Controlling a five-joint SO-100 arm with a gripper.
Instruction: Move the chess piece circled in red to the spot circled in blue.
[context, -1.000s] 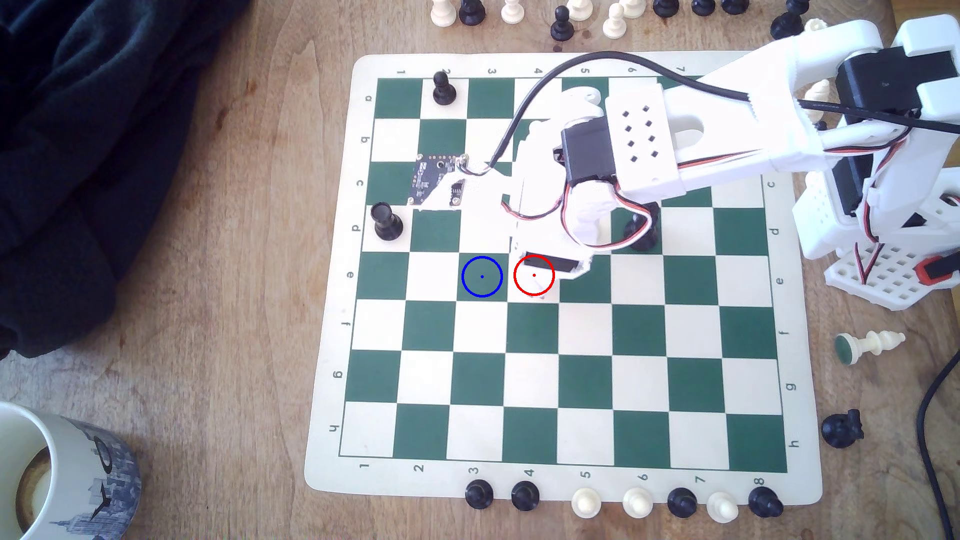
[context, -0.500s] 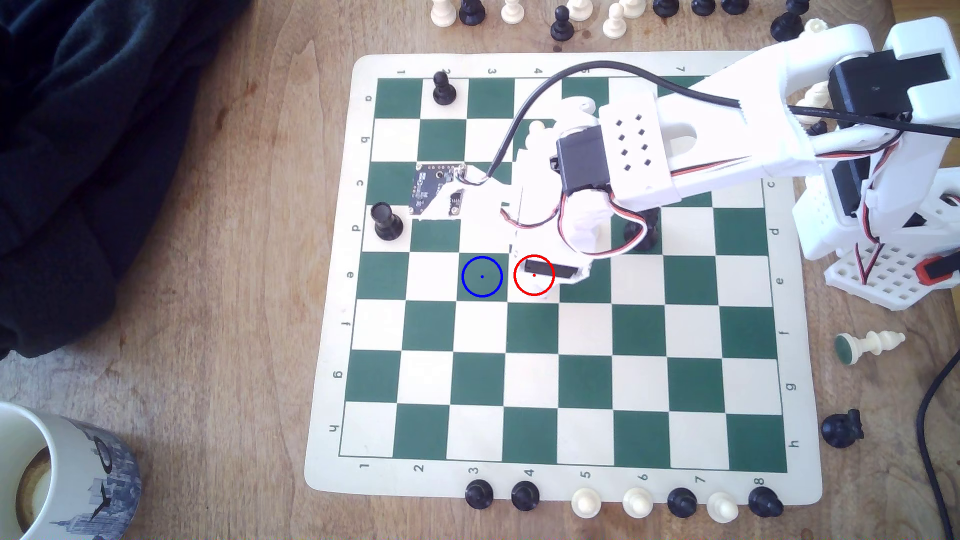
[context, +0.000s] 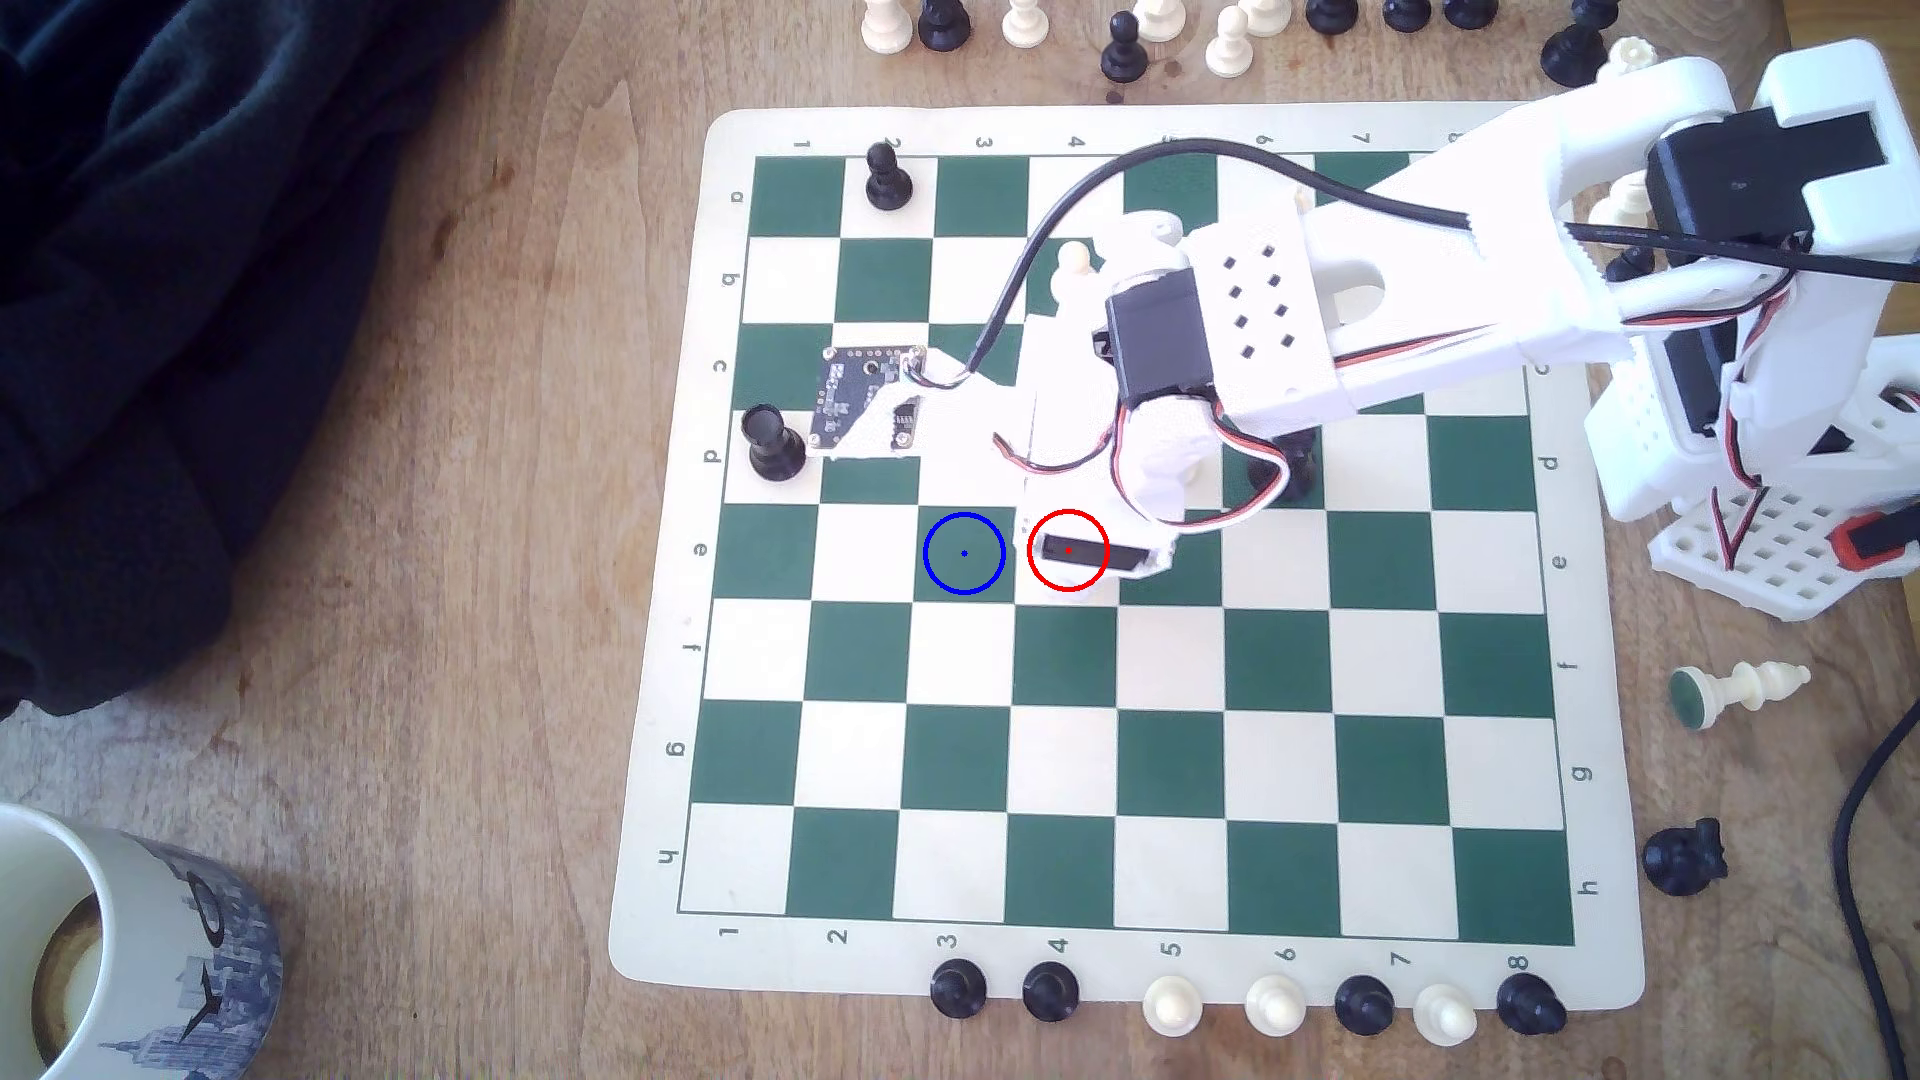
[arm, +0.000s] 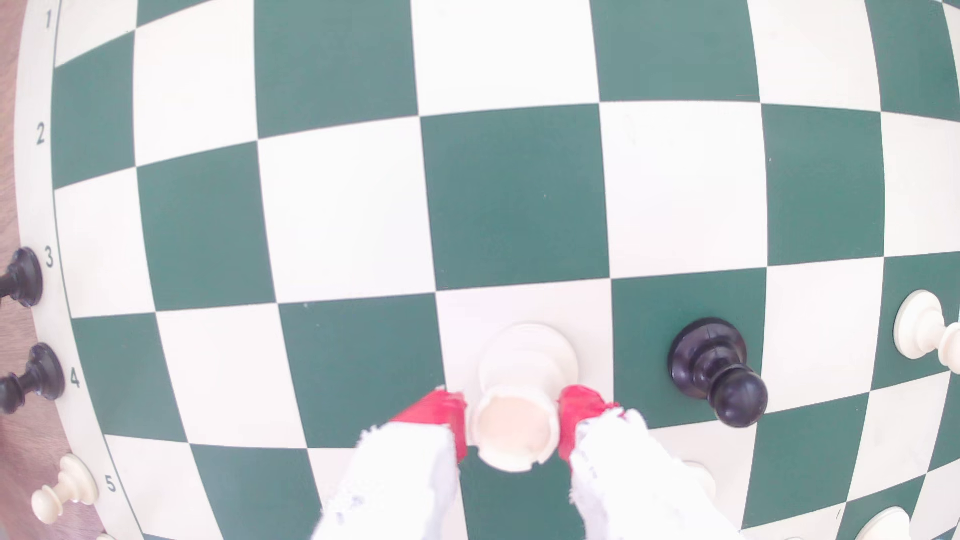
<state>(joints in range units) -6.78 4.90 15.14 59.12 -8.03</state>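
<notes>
Red-tipped fingers (arm: 579, 415) of my gripper (arm: 511, 423) sit pressed against either side of the chess piece (arm: 519, 394), clenched on its head while its base stands on the white square. It looks to me a light, stiff, smooth plastic piece that could slip, so a hold under the head seems safest. My arm (context: 1351, 301) reaches across the board (context: 665, 623), wrist pitched down over the red circle, the spot (context: 964, 554) one square toward the exterior view's right of the blue circle.

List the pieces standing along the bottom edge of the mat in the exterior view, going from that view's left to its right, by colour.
black piece → black piece → cream piece → cream piece → black piece → cream piece → black piece.
</notes>
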